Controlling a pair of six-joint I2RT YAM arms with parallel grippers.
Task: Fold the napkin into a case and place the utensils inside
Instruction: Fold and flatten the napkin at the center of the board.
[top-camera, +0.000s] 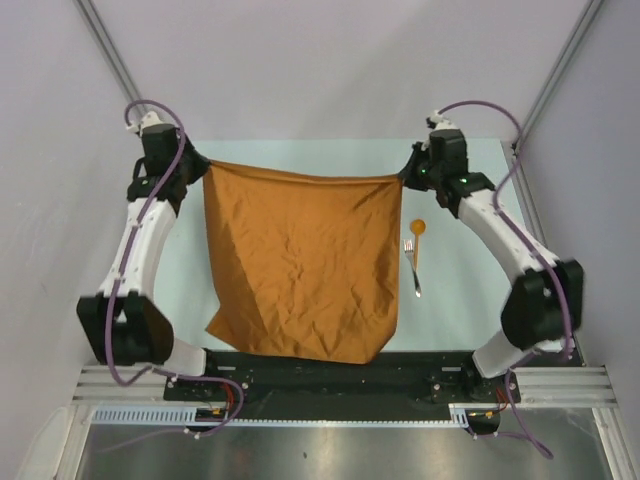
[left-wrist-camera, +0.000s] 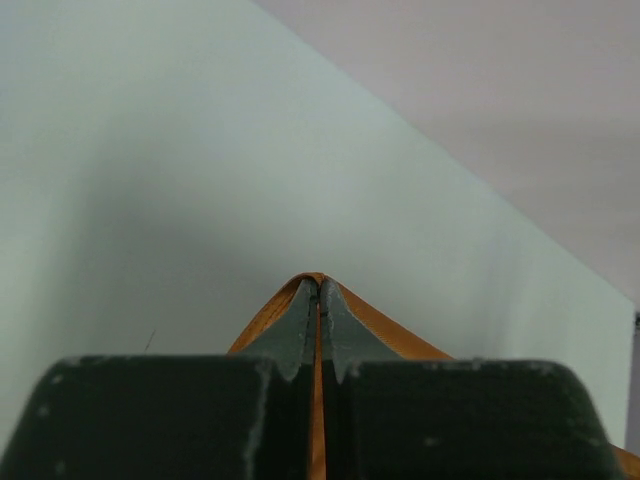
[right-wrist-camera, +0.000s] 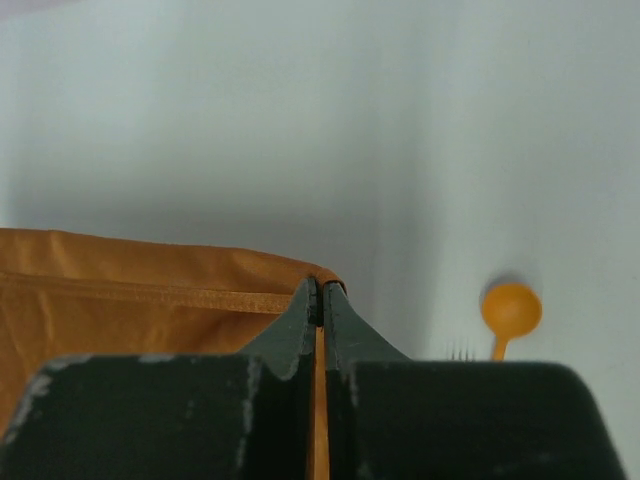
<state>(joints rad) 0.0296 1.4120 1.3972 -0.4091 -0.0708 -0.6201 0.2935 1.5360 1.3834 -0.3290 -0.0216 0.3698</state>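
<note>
The left gripper (top-camera: 203, 172) and right gripper (top-camera: 405, 178) each clamp a far corner of the napkin (top-camera: 300, 265), which hangs stretched between them over the table (top-camera: 455, 300). The spoon (top-camera: 417, 228) and fork (top-camera: 412, 268) lie side by side just right of it.

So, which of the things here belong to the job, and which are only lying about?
For the job:
- napkin, held at its two far corners by the left gripper and the right gripper
- fork
- spoon

Only lying about:
- no loose thing that I can see; apart from the arms, only the table and the metal rail are left
</note>
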